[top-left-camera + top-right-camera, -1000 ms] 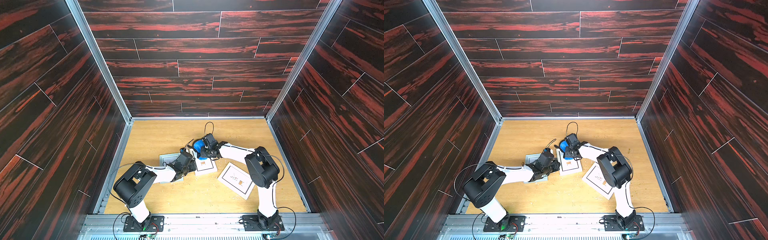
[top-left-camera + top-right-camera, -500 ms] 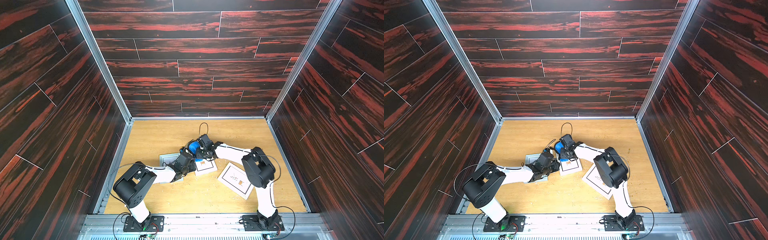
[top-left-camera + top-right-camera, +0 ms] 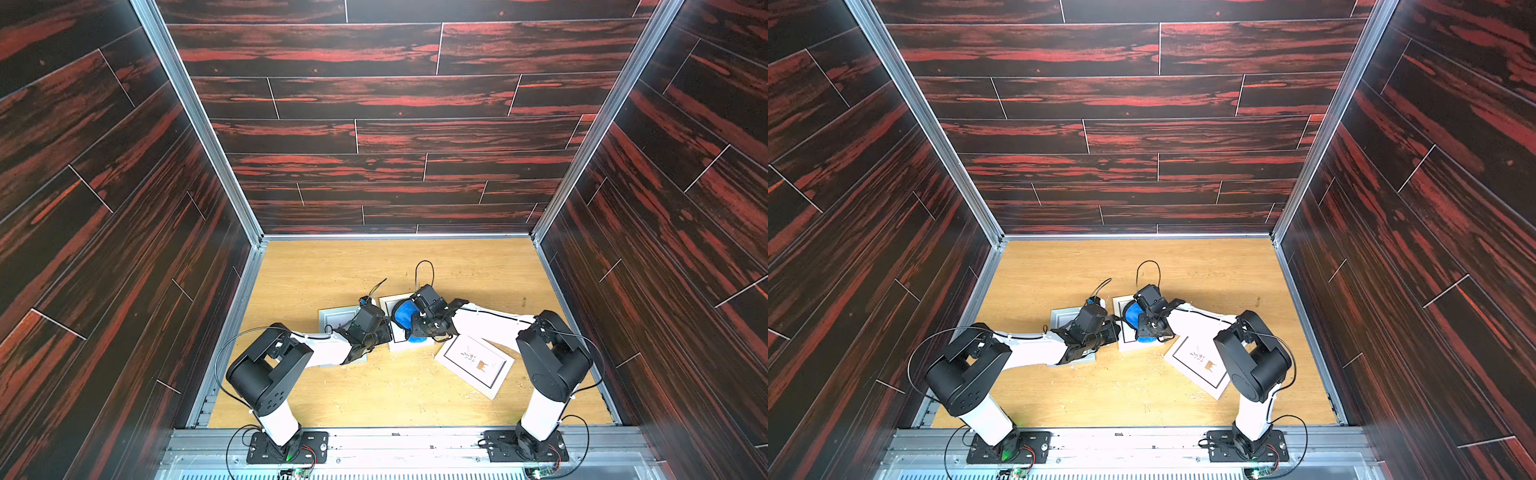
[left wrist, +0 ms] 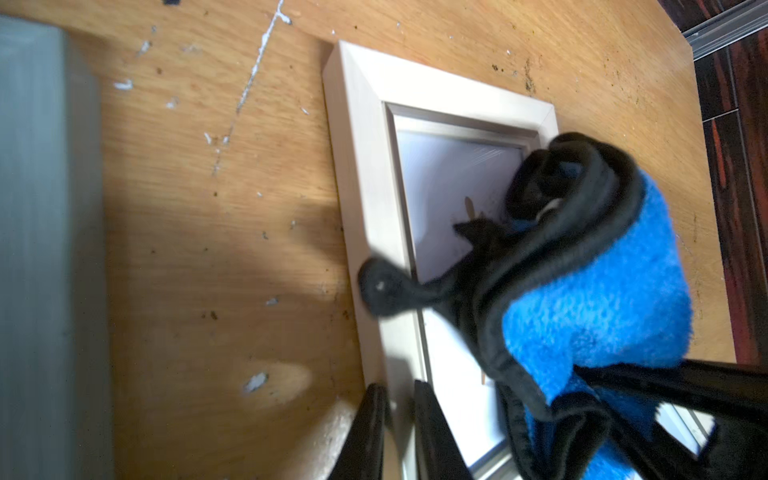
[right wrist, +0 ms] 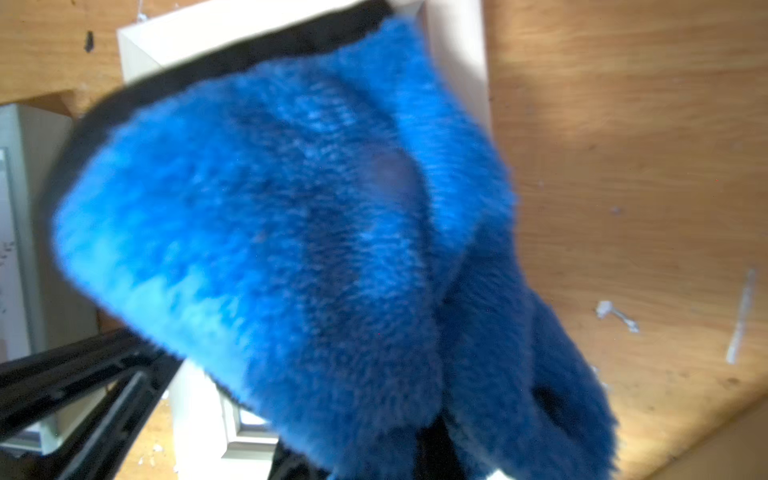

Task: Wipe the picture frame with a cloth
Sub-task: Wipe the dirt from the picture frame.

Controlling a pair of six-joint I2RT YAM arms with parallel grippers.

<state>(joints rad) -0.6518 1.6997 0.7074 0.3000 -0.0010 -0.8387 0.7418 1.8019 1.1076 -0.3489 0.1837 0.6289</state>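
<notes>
Tabletop [image 3: 332,266] of pale wood, boxed in by dark red-grained walls [image 3: 374,95]. Status, in my judgement: wiping under way, not complete. The picture frame [image 4: 361,145] in the middle lies flat, and my left gripper [image 4: 401,432] is pinched on one side of it, steadying it. The cloth [image 3: 404,312] sits bunched on the glass [image 4: 449,174] near one corner, clamped in my right gripper [image 3: 417,326] (its fingertips are buried in the pile). Bare glass shows beside the wad, so I judge more passes are needed. Count: two arms [image 3: 270,365]; three frames, namely the one in hand, a grey frame [image 3: 334,318] just beside it, and a white frame [image 3: 473,365] apart on my right; one cloth.
</notes>
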